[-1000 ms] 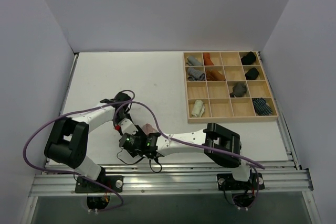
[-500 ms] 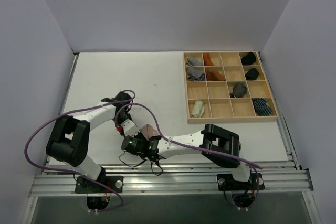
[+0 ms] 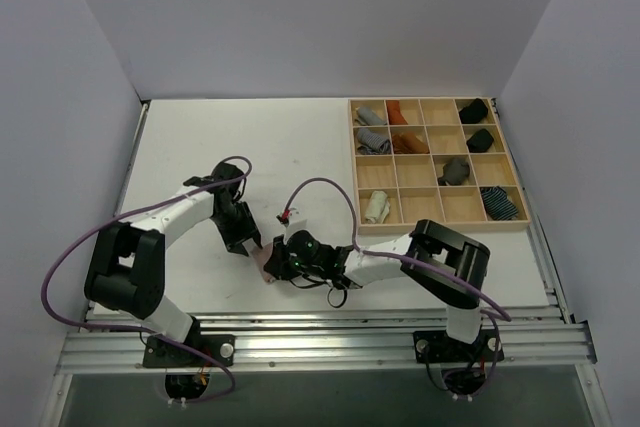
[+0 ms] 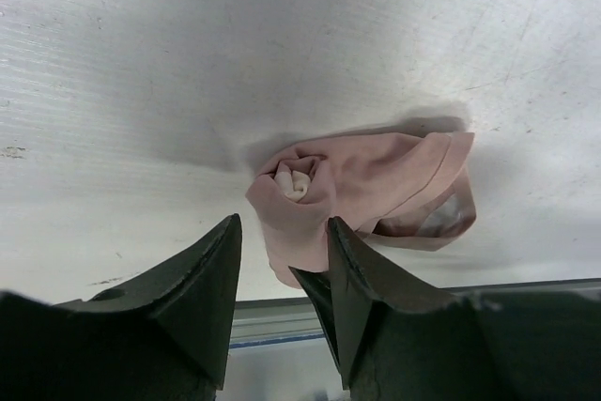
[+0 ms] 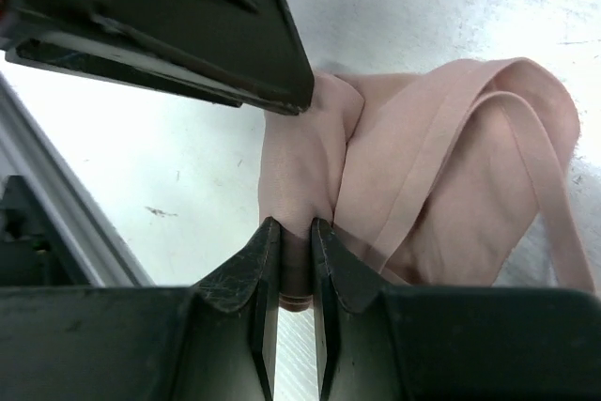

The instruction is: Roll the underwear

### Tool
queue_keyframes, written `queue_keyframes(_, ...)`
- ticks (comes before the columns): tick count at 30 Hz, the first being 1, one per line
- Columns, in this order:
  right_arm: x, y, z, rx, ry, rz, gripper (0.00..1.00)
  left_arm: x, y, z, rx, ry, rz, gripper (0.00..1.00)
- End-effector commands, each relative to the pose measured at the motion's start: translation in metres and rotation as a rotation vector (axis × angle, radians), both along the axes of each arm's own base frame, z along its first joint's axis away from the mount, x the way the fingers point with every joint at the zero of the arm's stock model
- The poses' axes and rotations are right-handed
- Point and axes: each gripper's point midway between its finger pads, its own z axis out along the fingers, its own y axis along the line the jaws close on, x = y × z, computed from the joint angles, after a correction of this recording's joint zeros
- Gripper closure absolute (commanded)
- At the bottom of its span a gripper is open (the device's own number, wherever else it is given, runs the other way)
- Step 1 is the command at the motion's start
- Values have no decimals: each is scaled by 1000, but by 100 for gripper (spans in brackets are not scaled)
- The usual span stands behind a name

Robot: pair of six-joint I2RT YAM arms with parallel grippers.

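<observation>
Right claw (image 5: 295, 228) moved, pinching underwear (image 5: 451, 166) on white table (image 3: 190, 147).

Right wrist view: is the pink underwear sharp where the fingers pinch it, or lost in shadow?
Right wrist view: the pink underwear is sharp and well lit where the right gripper pinches it; left wrist view: a soft shadow on the table beside it, no glare.

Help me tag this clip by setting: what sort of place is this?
Likely a robotics lab cell: white robot arms bolted to an aluminium rail, white walled-in tabletop, wooden grid tray of rolled cloths.
</observation>
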Motion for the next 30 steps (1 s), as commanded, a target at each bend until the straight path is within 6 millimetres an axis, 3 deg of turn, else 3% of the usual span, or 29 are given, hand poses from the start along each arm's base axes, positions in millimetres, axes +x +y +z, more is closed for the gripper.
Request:
queue_keyframes(1, -35, -73, -89, -261, 213, -16, 100, 14, -1, 19, -13, -86, -23, 51)
queue_keyframes(13, -43, -78, -113, -207, 341, -28, 100, 3, -6, 12, -81, -161, -40, 50)
queue_keyframes(25, -52, -76, -120, -129, 381, -9, 100, -1, -3, -28, -34, -151, -46, 50)
queue_keyframes(28, -53, -76, -122, -121, 393, -12, 98, -3, -5, -32, -28, -142, -69, 61)
queue_keyframes(30, -48, -76, -117, -129, 374, -27, 91, -6, -6, -33, -24, -132, -87, 79)
